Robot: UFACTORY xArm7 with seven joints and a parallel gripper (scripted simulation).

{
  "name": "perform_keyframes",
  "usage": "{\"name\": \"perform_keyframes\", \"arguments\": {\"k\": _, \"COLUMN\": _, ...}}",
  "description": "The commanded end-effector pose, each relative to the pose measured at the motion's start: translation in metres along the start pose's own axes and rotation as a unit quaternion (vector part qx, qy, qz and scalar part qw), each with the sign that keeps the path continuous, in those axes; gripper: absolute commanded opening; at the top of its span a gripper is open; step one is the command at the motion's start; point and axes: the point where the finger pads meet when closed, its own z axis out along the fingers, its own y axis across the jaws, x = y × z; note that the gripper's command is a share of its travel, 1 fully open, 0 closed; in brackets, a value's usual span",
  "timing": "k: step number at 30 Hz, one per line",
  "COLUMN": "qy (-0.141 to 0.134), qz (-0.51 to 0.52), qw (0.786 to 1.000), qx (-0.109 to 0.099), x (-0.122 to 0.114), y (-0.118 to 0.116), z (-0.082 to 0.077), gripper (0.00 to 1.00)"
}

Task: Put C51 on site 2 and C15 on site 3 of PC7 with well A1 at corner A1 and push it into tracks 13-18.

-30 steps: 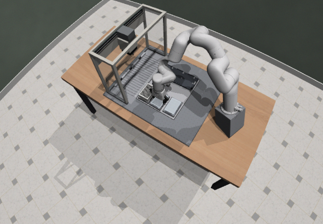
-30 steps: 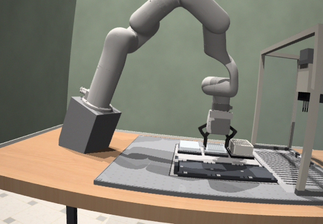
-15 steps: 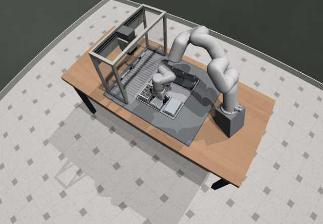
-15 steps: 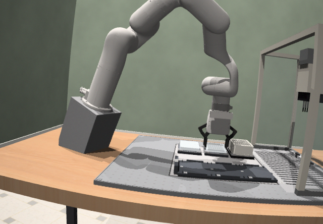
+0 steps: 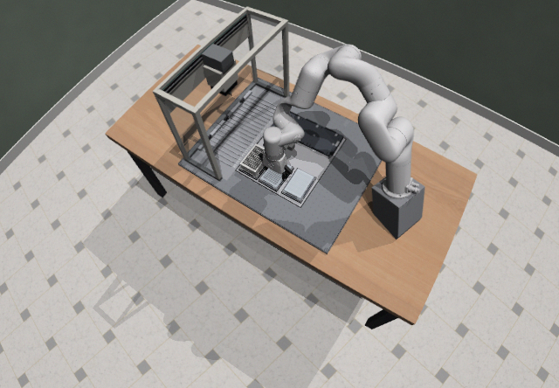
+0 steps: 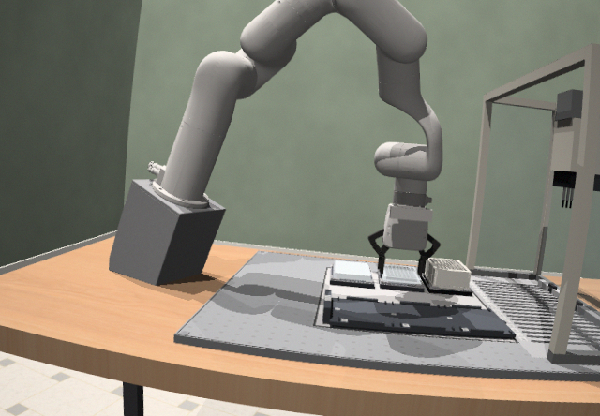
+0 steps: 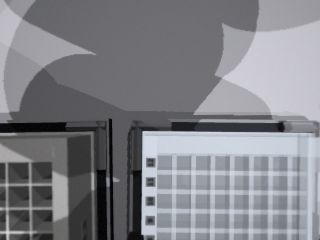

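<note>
While it sits in the middle nest by the apron's far edge, C15 (image 6: 400, 274): clamped across its width.
Gripper (image 6: 403, 267): fingers wide, closed on C15.
C51 (image 6: 447, 273): nest toward the rails.
C16 (image 6: 352, 270): nest toward the base.
PC7 (image 6: 416, 319): apron, bare.

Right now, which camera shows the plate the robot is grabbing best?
The exterior view: the jaws straddle the middle plate C15, shut on its sides, still in its nest. The wrist view shows only parts of two plates with wells. The top view shows it tiny, partly behind the gripper.
</note>
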Motion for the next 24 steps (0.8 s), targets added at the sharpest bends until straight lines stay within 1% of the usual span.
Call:
{"name": "perform_keyframes", "arguments": {"k": 1, "qy": -0.001, "qz": 0.000, "qw": 1.000, "qx": 0.002, "x": -0.001, "y": -0.002, "z": -0.001, "gripper": 0.00}}
{"name": "perform_keyframes", "arguments": {"k": 24, "qy": -0.001, "qz": 0.000, "qw": 1.000, "qx": 0.002, "x": -0.001, "y": -0.002, "z": -0.013, "gripper": 0.00}}
